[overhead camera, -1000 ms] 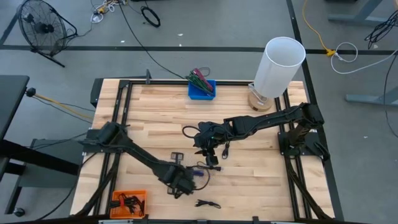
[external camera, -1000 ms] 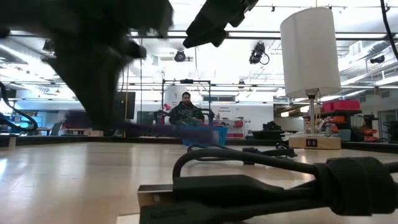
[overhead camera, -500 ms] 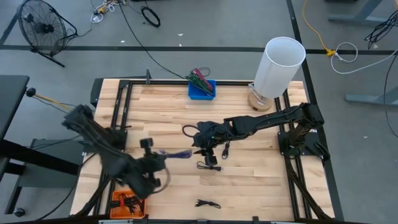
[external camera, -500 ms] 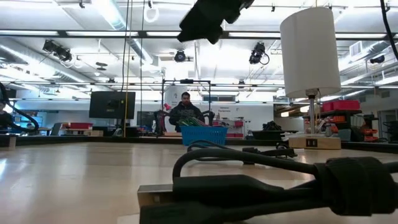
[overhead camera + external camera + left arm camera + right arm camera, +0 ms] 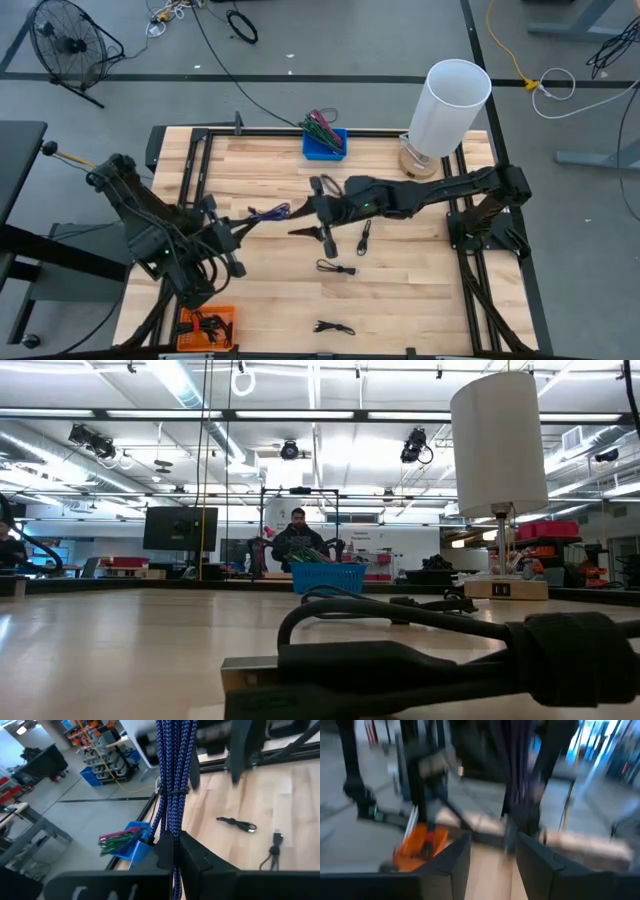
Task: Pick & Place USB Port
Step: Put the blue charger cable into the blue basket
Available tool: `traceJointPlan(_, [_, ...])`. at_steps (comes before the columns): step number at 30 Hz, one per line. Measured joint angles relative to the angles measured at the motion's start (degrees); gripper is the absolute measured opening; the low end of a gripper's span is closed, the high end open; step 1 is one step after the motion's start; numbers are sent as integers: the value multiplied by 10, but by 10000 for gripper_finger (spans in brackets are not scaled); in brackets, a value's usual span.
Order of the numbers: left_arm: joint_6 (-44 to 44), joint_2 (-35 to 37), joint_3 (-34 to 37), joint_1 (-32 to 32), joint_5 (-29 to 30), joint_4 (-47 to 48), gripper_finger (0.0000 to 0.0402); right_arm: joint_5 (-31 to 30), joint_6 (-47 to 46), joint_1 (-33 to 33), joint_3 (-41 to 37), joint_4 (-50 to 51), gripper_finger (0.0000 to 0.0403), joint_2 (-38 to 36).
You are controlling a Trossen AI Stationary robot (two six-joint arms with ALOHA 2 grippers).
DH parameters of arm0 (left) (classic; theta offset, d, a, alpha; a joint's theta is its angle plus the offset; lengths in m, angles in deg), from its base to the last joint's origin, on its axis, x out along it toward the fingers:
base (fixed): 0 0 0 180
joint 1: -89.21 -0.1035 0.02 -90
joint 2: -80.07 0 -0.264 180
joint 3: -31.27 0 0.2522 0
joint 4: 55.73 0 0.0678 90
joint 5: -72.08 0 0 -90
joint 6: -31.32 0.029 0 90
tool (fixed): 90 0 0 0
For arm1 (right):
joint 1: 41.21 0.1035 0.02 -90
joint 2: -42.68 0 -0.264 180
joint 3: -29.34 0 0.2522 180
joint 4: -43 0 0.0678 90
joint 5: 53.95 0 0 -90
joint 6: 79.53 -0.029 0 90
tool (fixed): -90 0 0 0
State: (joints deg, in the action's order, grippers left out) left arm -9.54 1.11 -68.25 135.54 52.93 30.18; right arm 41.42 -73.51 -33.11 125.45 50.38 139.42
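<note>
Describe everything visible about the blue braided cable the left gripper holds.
The blue braided cable is a bundle of purple-blue woven strands with a chevron pattern, cinched by a thin tie partway along. The left gripper is shut on it, with strands running on past the fingers. In the high view it hangs above the table between the two arms, its free end toward the right gripper.

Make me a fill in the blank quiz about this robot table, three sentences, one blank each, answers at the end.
1. The left gripper is shut on a braided cable whose colour is ____.
2. In the high view, the bin at the table's far edge is blue, while the bin at the near left corner is ____.
3. The tall white cylinder stands on the side of the ____ arm.

Missing words: blue; orange; right
</note>
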Motion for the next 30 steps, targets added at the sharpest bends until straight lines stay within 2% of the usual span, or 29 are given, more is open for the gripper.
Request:
traceJointPlan(8, [33,-2,0,-19,-6,-23,10,0,31,0,0,-137,154,-9])
traceJointPlan(17, [60,-2,0,-25,-14,-46,10,-2,40,-4,0,-170,148,-9])
traceJointPlan(20, [60,-2,0,-26,-15,-46,10,-27,38,-4,0,-169,106,-9])
traceJointPlan(23, [60,-2,0,-26,-16,-45,10,-43,51,-5,0,-165,28,-9])
traceJointPlan(25, [60,-2,0,-28,-15,-45,14,-48,54,-5,0,-164,16,-9])
traceJointPlan(30, [77,-2,0,-32,-1,-47,55,-93,67,-7,1,-157,6,-9])
